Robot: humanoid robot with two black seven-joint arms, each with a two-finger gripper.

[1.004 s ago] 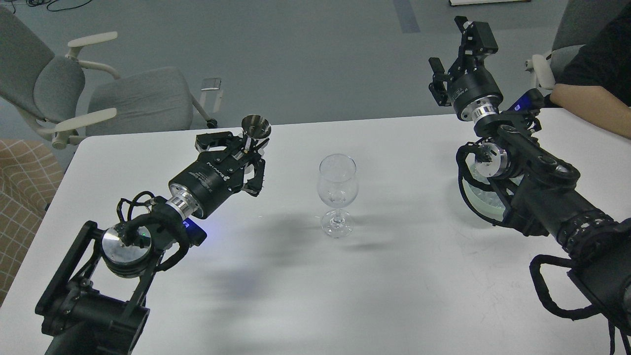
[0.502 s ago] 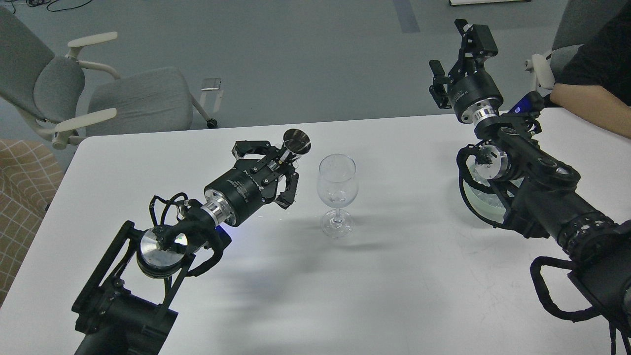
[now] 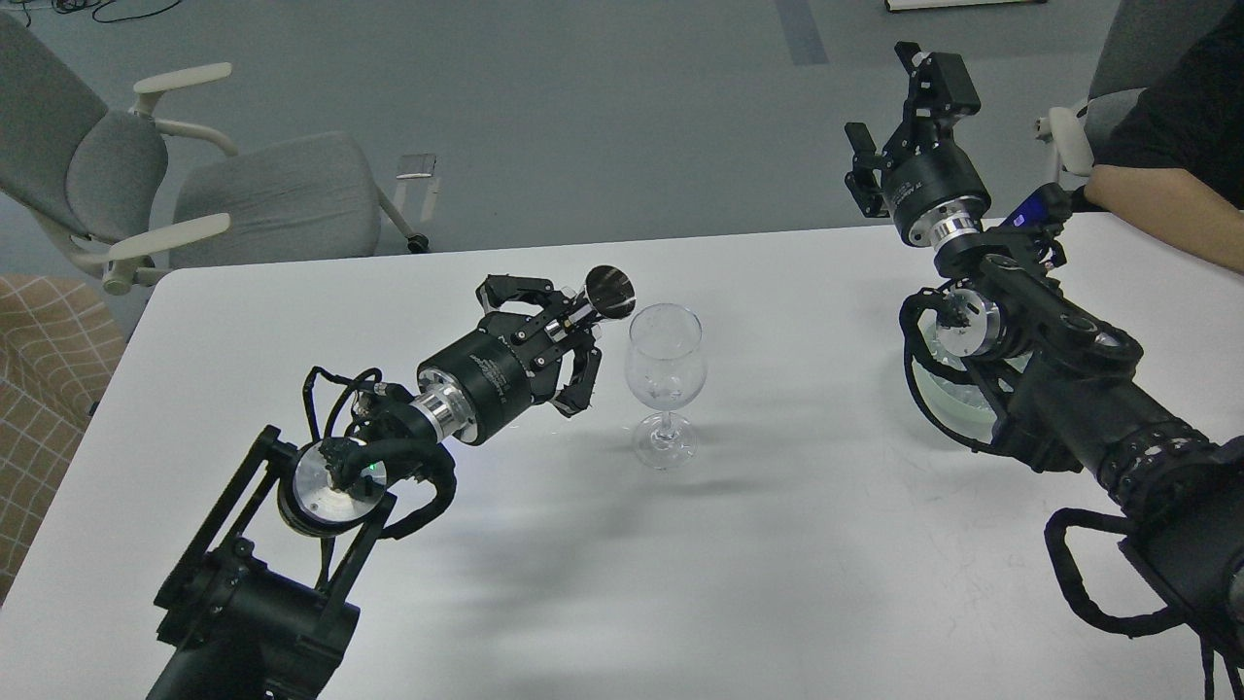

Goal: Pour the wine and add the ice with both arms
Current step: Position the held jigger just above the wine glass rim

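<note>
An empty clear wine glass (image 3: 664,374) stands upright in the middle of the white table (image 3: 777,564). My left gripper (image 3: 559,326) is shut on a small silver metal cup (image 3: 610,292). It holds the cup tilted on its side, with the mouth right next to the left of the glass's rim. My right gripper (image 3: 899,107) is open and empty, raised high beyond the table's far right edge. A pale glass bowl (image 3: 957,394) sits under my right arm and is mostly hidden. I cannot make out ice in it.
A person's bare forearm (image 3: 1166,209) rests on the table's far right corner. Grey office chairs stand beyond the far edge at the left (image 3: 194,185) and right (image 3: 1118,87). A checked cushion (image 3: 39,379) is at the left.
My left gripper has moved right with the metal cup, from well left of the glass to beside its rim, and tipped the cup over. My right arm has barely moved.
</note>
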